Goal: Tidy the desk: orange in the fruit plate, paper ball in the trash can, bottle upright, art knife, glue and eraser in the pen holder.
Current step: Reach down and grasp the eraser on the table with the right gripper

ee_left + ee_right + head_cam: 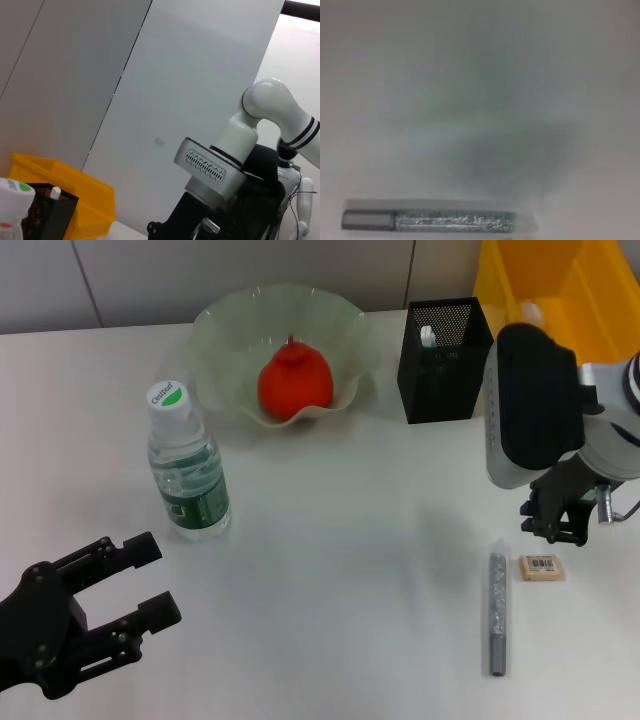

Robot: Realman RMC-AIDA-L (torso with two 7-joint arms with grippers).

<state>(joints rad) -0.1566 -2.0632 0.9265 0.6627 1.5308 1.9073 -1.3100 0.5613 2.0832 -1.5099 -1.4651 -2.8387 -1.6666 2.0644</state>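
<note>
Head view: the orange (294, 382) sits in the fruit plate (225, 335), the bottle (187, 466) stands upright on the desk (340, 560), and the pen holder (444, 360) stands beside the yellow trash can (560, 290). The right claw (556, 520) hangs just above the eraser (542, 567); whether it is clenched I cannot tell. The art knife (496, 612) lies beside the eraser. The left claw (150, 580) hangs released, well above the desk.

The desk (320, 540) is viewed from above by the head camera, the wall is faced by the left wrist camera, and the art knife (440, 220), shared with the head view (497, 612), is seen closely from the right wrist.
</note>
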